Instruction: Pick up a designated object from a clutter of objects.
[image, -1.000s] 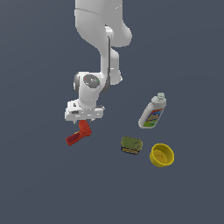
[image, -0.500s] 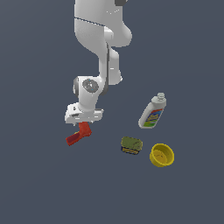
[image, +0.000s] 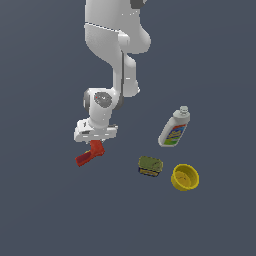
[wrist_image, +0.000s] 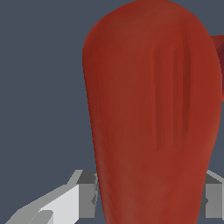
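While the hand (image: 95, 142) grips the red drill (image: 90, 153), the yellow bowl (image: 185, 177) holds nothing.

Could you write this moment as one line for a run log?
phase: grasping | gripper: around red drill toy | bottle, can, bowl: apart

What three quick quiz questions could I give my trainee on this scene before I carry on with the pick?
1. True or false: the pincer is right above the red drill toy.
2. Which thing lies nearest the yellow bowl? A) white bottle B) olive-green can C) red drill toy
3. Fill in: in the wrist view, the ____ fills most of the picture, with a grey finger at either side.

Key: 1 true; 2 B; 3 red drill toy.
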